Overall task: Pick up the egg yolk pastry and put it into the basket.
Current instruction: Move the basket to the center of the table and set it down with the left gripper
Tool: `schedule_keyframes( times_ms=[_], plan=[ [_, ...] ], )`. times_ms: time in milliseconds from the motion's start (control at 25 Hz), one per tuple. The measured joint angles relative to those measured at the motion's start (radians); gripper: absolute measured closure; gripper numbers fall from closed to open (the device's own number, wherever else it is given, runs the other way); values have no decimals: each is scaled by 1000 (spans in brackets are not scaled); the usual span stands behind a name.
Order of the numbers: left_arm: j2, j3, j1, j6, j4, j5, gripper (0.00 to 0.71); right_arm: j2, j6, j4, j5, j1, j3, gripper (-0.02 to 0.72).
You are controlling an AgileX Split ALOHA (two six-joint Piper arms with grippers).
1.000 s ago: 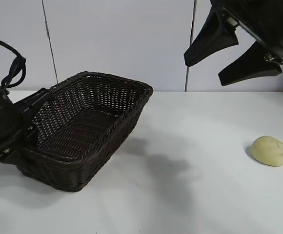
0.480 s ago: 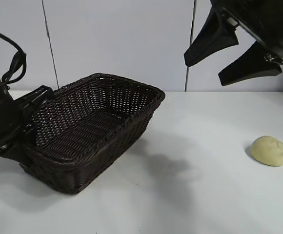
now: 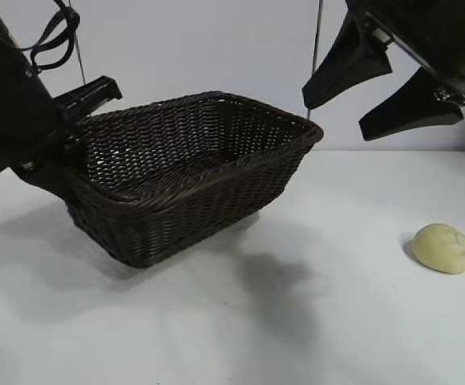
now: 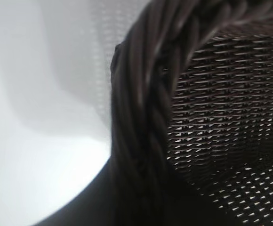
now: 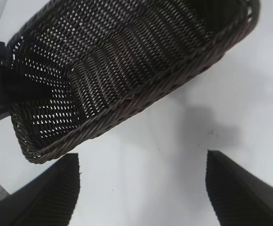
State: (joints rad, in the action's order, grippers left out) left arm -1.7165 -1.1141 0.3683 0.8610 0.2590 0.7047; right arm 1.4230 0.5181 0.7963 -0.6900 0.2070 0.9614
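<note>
I am holding the basket (image 3: 200,172) by its rim with the left gripper (image 3: 60,148), closed on the braid, and it is hanging tilted above the table (image 3: 297,321). It could slip or swing, since only one edge is pinched. The right gripper (image 3: 389,92) is waiting wide open, empty, away from the pastry (image 3: 442,248), which is lying on the table well apart from the basket. The left fingers are hidden behind the wicker.

level exterior; close wrists; shared basket (image 3: 192,180)
</note>
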Motion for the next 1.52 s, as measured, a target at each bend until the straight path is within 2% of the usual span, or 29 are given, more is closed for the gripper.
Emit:
schedule_keyframes(
  times_ms=[240,360,600,840,1000,1520],
  plan=[
    [0,-3,-117,-380,148,62,611,0,0,0,0,0,0,164],
    [-7,-25,-147,-543,180,114,611,0,0,0,0,0,0,164],
    [-74,-180,-152,-763,182,278,611,0,0,0,1,0,0,164],
    [-171,-318,-152,-894,180,404,611,0,0,0,1,0,0,164],
    [-200,-352,-152,-912,179,402,611,0,0,0,1,0,0,164],
    [-257,-352,-152,-949,180,355,611,0,0,0,1,0,0,164]
  ],
)
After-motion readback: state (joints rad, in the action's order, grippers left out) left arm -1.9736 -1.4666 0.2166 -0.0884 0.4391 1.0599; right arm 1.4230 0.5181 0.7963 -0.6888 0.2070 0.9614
